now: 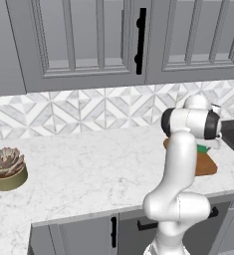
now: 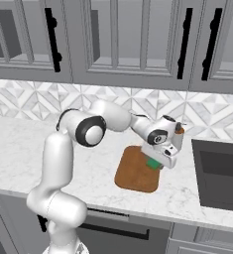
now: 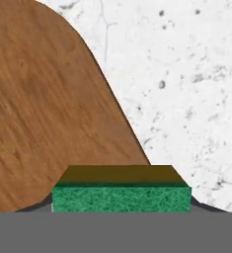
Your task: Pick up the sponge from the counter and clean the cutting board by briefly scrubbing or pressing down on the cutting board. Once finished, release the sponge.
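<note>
The green sponge (image 3: pixel 121 196), its yellow layer facing away from the hand, sits between the fingers of my gripper (image 2: pixel 159 159), which is shut on it. In the right base view the sponge (image 2: pixel 153 163) hangs at the right edge of the brown wooden cutting board (image 2: pixel 133 172); whether it touches the wood I cannot tell. The hand view looks past the sponge at the cutting board (image 3: pixel 48 108) on the left and the white marble counter (image 3: pixel 186 74) on the right. In the left base view my arm hides most of the board (image 1: pixel 207 164), with a bit of green sponge (image 1: pixel 203 148) showing.
A potted succulent (image 1: pixel 7 169) stands far left on the counter (image 1: pixel 88 169). A dark recessed sink (image 2: pixel 219 173) lies just right of the board. The tiled backsplash and grey upper cabinets rise behind.
</note>
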Motion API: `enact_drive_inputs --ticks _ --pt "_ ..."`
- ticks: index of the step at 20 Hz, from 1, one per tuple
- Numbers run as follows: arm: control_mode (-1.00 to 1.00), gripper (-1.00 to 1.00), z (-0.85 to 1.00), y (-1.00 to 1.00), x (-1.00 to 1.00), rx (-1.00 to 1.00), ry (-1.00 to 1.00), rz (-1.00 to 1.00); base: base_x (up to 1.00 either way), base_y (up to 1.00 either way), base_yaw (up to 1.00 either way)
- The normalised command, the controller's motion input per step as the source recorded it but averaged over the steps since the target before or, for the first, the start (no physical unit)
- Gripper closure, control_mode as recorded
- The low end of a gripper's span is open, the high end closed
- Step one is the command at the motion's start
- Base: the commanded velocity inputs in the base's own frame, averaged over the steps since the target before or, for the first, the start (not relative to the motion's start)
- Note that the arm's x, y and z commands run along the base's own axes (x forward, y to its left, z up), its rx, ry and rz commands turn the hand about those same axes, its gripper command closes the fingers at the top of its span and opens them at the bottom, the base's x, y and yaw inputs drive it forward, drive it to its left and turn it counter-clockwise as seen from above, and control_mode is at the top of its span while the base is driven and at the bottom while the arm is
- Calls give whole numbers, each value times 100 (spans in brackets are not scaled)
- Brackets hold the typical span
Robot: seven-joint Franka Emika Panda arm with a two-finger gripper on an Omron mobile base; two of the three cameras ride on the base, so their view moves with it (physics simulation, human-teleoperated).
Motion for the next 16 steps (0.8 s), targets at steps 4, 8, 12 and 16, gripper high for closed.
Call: enact_drive_inputs --ticks 4,8,12,16 --pt "-100 100 -18 35 59 5 2 0 0 0 0" --pt "-100 100 -27 90 33 2 1 0 0 0 0" --pt "-100 100 -1 100 1 0 -5 0 0 0 0" --pt "-100 100 7 99 0 -8 -13 0 0 0 0"
